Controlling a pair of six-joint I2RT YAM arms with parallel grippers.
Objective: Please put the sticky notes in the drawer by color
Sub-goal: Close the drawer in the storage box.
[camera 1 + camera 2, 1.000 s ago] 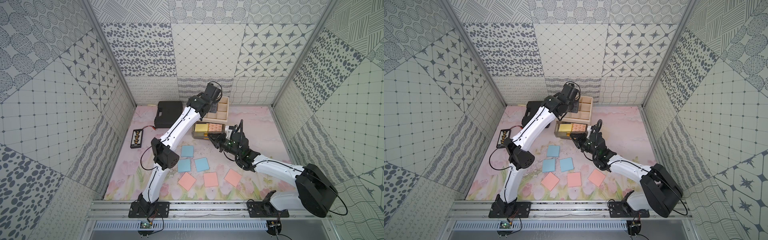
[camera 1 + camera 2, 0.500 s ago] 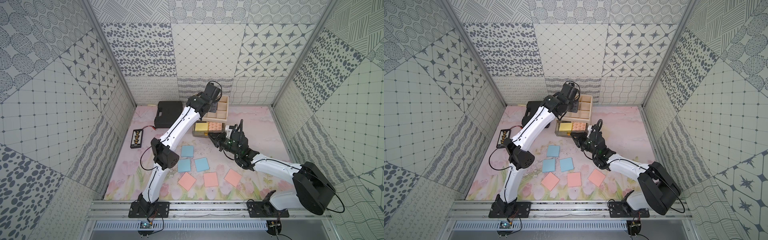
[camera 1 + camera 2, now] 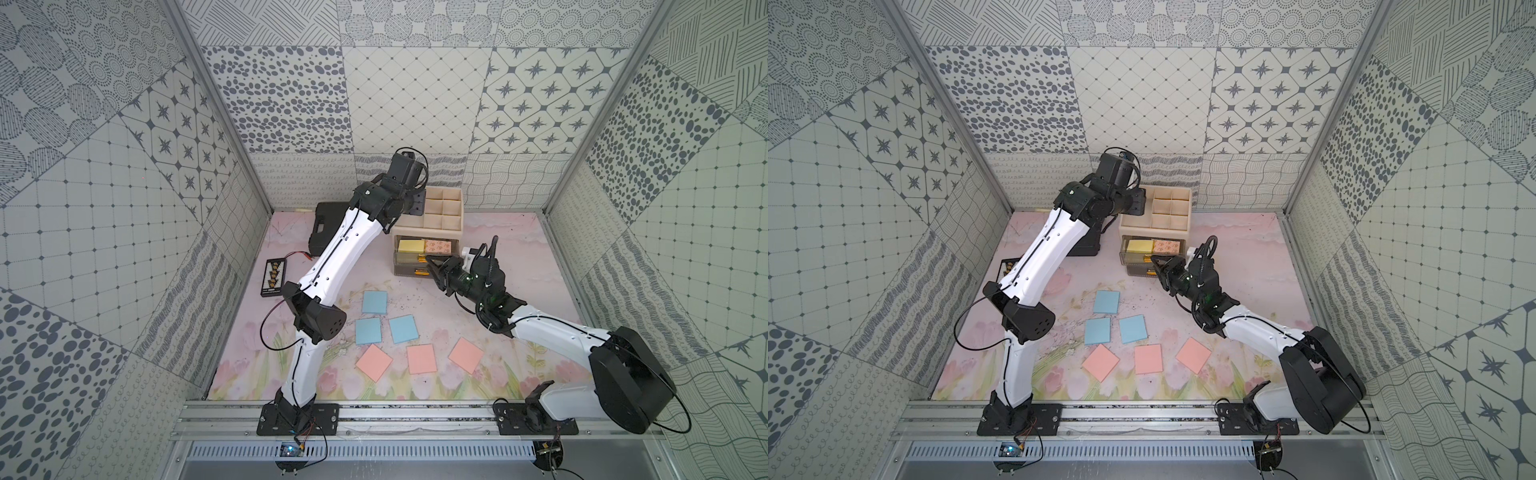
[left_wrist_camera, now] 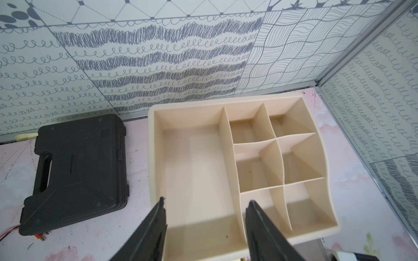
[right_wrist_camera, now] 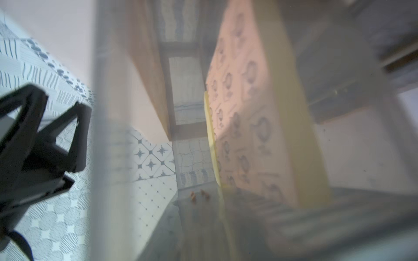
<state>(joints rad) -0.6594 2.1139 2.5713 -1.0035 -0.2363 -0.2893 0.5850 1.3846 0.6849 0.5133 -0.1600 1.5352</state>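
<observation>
The left arm [image 3: 345, 249] and right arm [image 3: 552, 336] have glossy white links, black joint housings [image 3: 320, 322] and thin black cables [image 3: 262, 330] looping beside them. Black screwed base plates [image 3: 328, 417] sit on the rail [image 3: 415, 413]. On the left gripper [image 4: 207, 200], the fingers [image 4: 156, 226] are black and tapering. A green light [image 3: 492, 297] seems to glow on the right wrist.

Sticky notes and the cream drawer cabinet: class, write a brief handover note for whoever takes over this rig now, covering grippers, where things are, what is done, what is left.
Left gripper: open, empty, over the divided tray top of the cream plastic drawer cabinet.
Right gripper: at the front of the pulled-out smoky translucent drawer; open or shut, cannot tell.
Done: yellow square sticky notes lie in that drawer, beside a patterned pink pad.
Left: three light blue square paper notes and three salmon-pink ones lie flat on the floral mat; each colour probably needs its own drawer.
</observation>
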